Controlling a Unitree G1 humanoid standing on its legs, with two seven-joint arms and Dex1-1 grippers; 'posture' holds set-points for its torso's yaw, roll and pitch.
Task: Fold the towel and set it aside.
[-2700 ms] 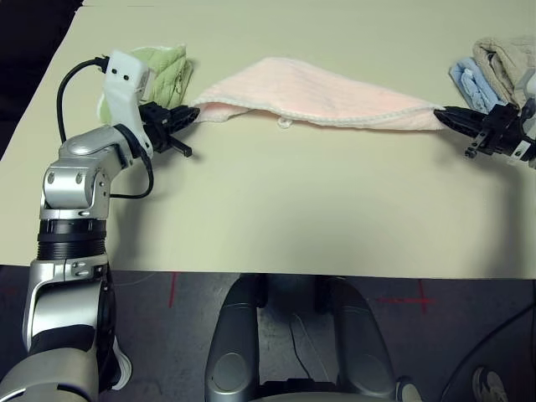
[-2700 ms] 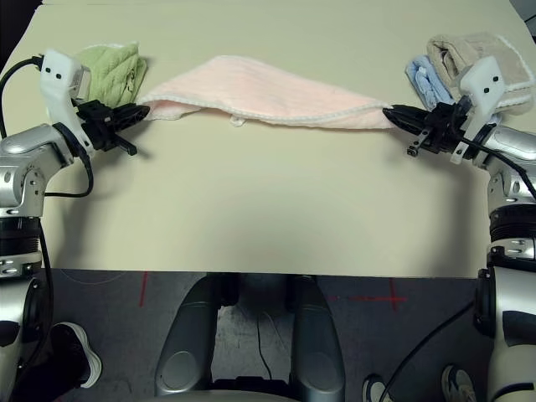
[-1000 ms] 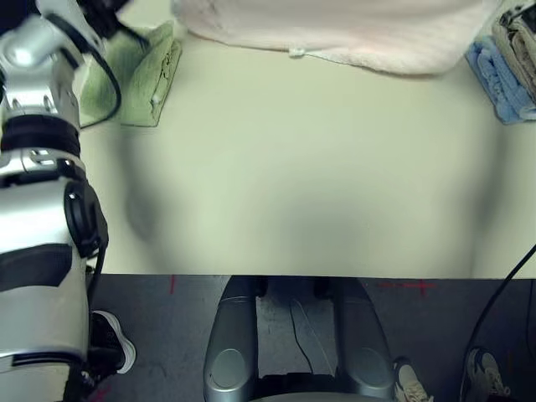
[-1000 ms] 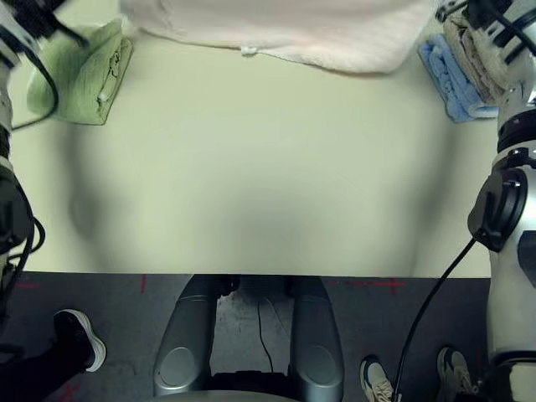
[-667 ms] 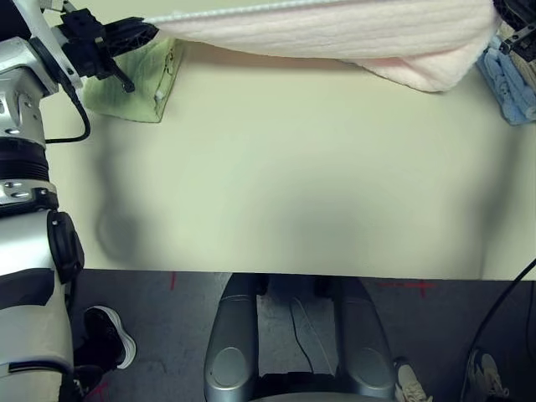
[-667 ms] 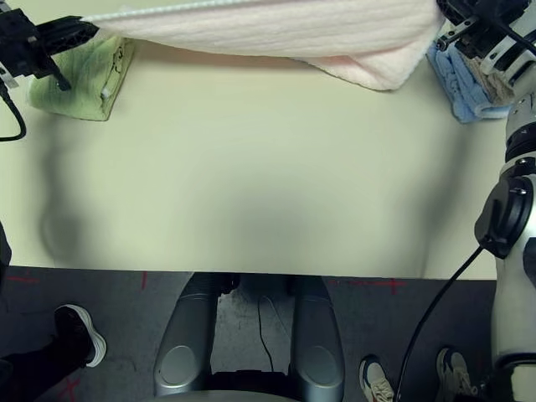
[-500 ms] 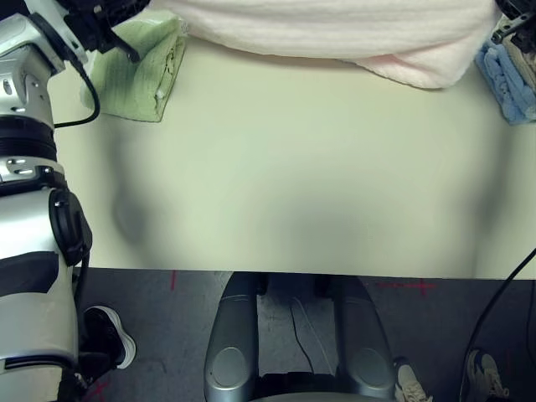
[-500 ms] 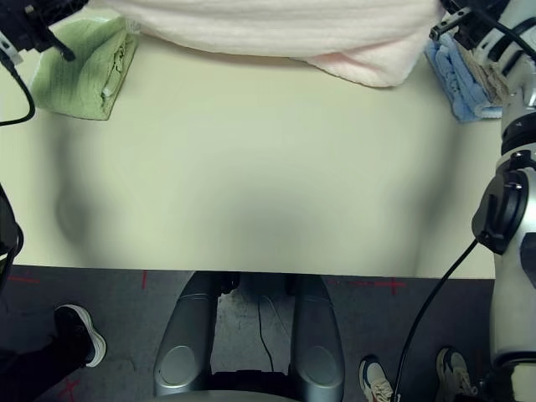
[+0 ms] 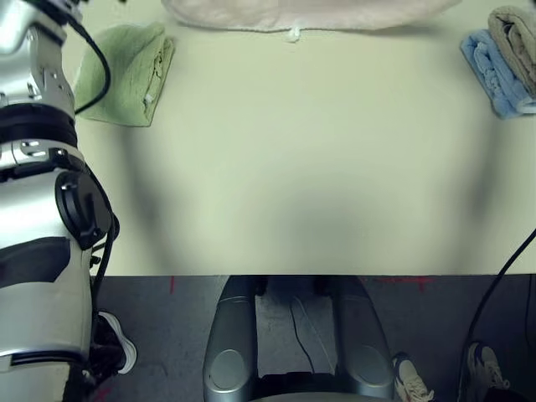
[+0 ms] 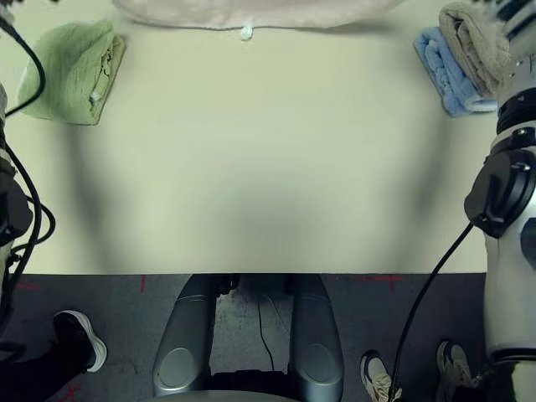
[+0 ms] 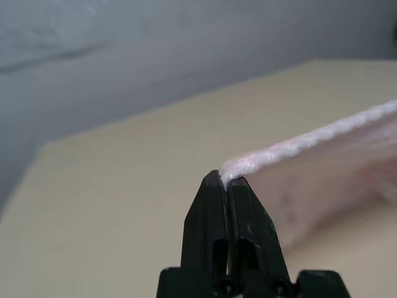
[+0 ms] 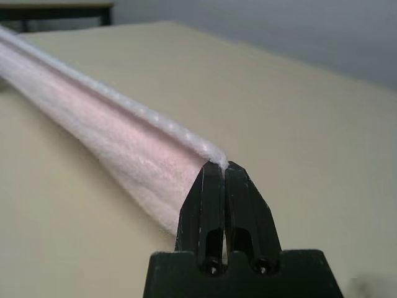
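Observation:
The pale pink towel (image 9: 310,12) hangs stretched across the far side of the table, its lower edge showing at the top of the head views with a small white loop tag (image 9: 292,34) dangling. My left gripper (image 11: 224,179) is shut on one white-stitched corner of the towel (image 11: 310,167). My right gripper (image 12: 221,166) is shut on the opposite corner of the towel (image 12: 124,143), which runs away from it as a taut band above the tabletop. Any cartoon print is hidden.
A light green folded towel (image 9: 126,71) lies at the table's far left. Blue (image 9: 494,71) and beige (image 9: 515,29) folded towels are stacked at the far right. The beige tabletop (image 9: 301,167) spreads between them; my silver left arm (image 9: 42,167) rises at the left edge.
Both grippers have carried the towel farther away and up, so less of it shows at the top. The hanging pink fold at the right is gone from sight. The camera has shifted slightly.

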